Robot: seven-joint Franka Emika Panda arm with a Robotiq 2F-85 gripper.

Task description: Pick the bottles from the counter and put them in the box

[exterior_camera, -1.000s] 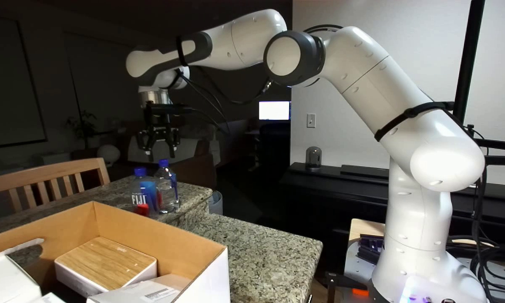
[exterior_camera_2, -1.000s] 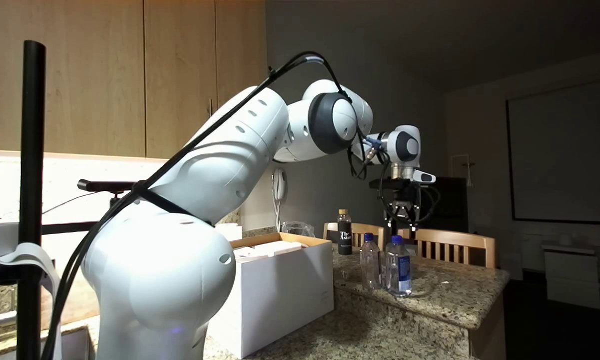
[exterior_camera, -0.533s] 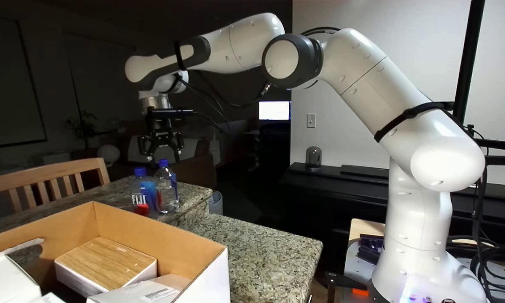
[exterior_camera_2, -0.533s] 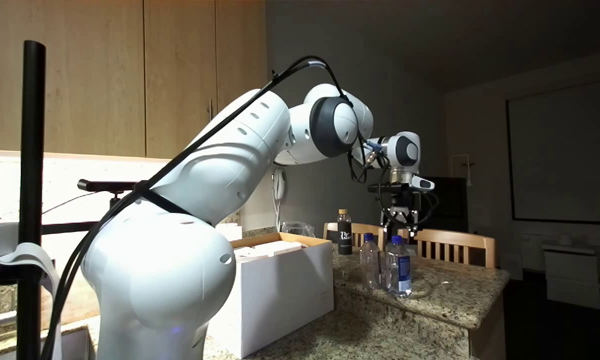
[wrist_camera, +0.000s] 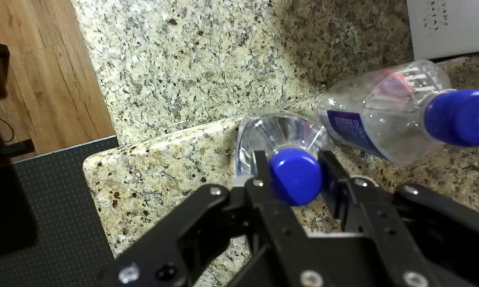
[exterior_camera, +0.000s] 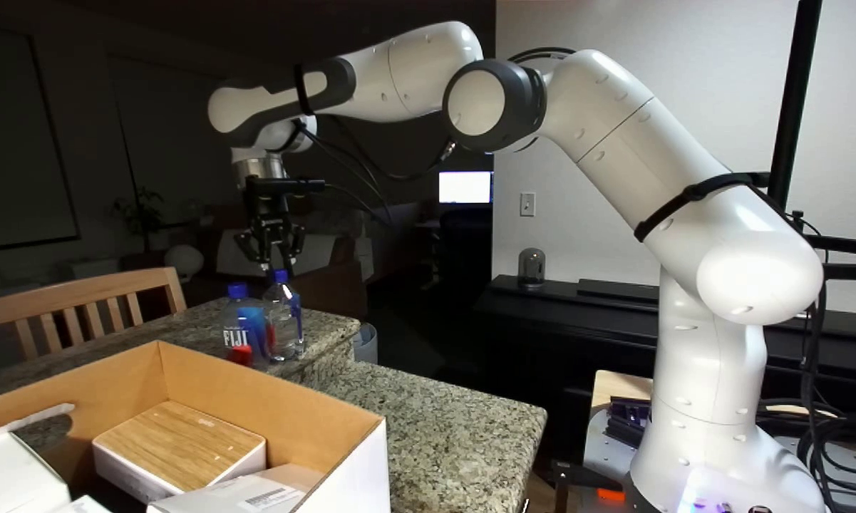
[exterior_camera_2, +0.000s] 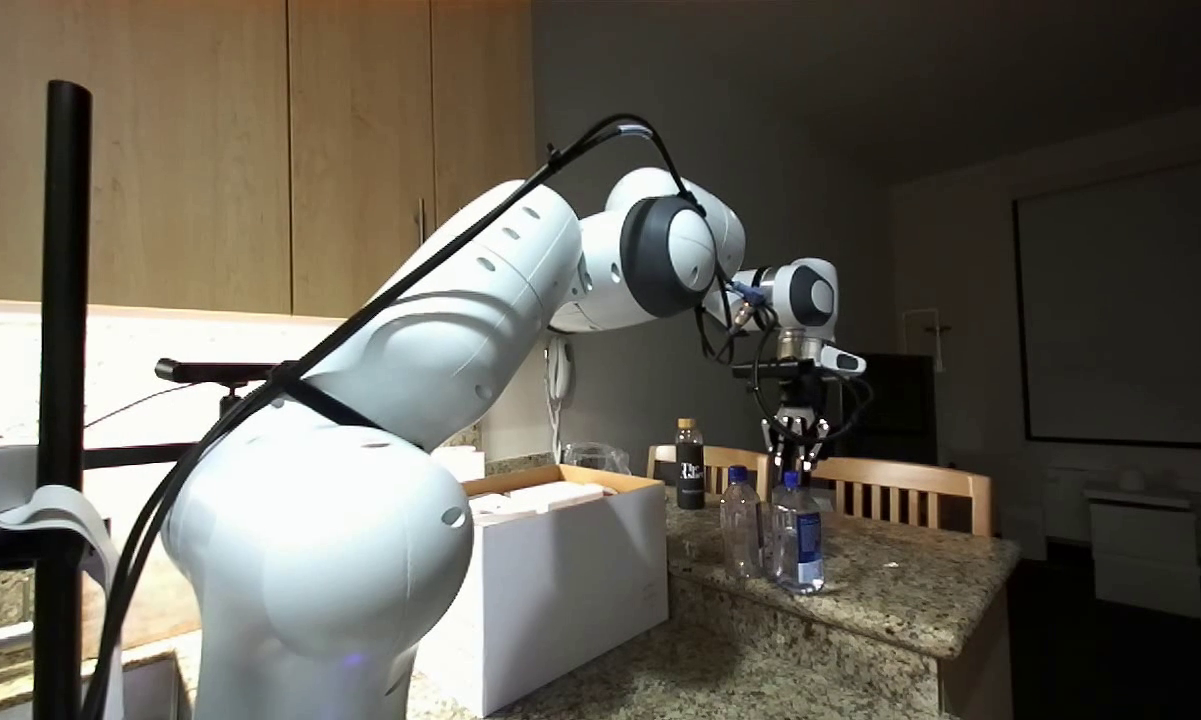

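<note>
Gripper (wrist_camera: 293,159) has drawn in a lot vs the earlier frame, and the cap (wrist_camera: 296,175) of bottle A (exterior_camera: 283,324) got nudged slightly sideways w/ it; its base looks unmoved, as do bottle B (exterior_camera: 244,328) and the box (exterior_camera_2: 580,590). So I'm on the grasp step. Wrist view: fingers snug on both sides of the cap, so I read it as pinching bottle A by the cap only; can't tell how firm. Bottle A stands on the raised level of the counter (exterior_camera_2: 910,600), near the edge above the lower level, not lifted yet. Bottle B is upright just beside it, box side; can't tell if they touch. Next, IMO: small test lift to check the hold, then straight up, no sideways drag, else A prob knocks B. Cap hold is the weak spot: round smooth plastic, could slip or swing, so go slow. Need enough height to clear B + the box wall, then traverse. Inside the box, a wooden-topped block (exterior_camera: 182,442) and white cartons (exterior_camera: 221,491) take up room, so A likely won't stand; I'd lower it into a gap & release low. Then back for B, same approach.
</note>
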